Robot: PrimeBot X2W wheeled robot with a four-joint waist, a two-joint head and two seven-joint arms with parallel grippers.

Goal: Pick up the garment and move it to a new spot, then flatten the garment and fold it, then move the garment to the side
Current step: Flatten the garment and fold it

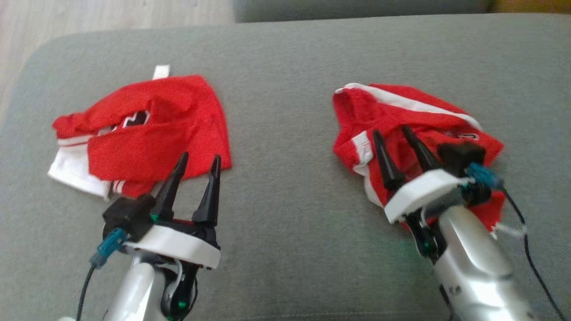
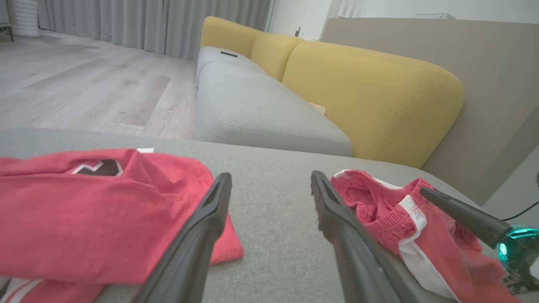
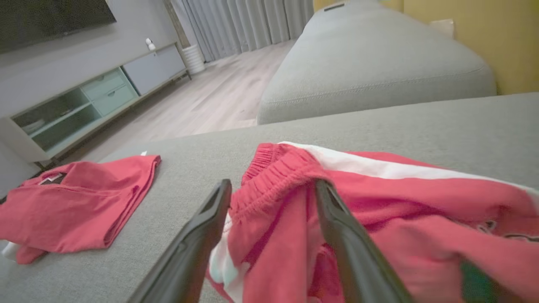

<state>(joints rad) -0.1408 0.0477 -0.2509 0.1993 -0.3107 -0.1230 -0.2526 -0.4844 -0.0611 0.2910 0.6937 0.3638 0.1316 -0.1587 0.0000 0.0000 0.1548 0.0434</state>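
A crumpled red garment with white stripes and an elastic waistband lies on the right of the grey cushion. My right gripper hovers over its near edge, open, and the waistband folds lie loose between and under its fingers. A second red garment with white trim lies flatter on the left. My left gripper stands open at that garment's near right corner, nothing between its fingers. In the left wrist view my left gripper points at bare cushion between both garments, with a right finger at the right edge.
The grey cushion's rounded far edge drops to a wooden floor. Beyond lie a grey sofa seat with yellow backrests, and a low media cabinet stands by the wall. Bare grey cushion stretches between the garments.
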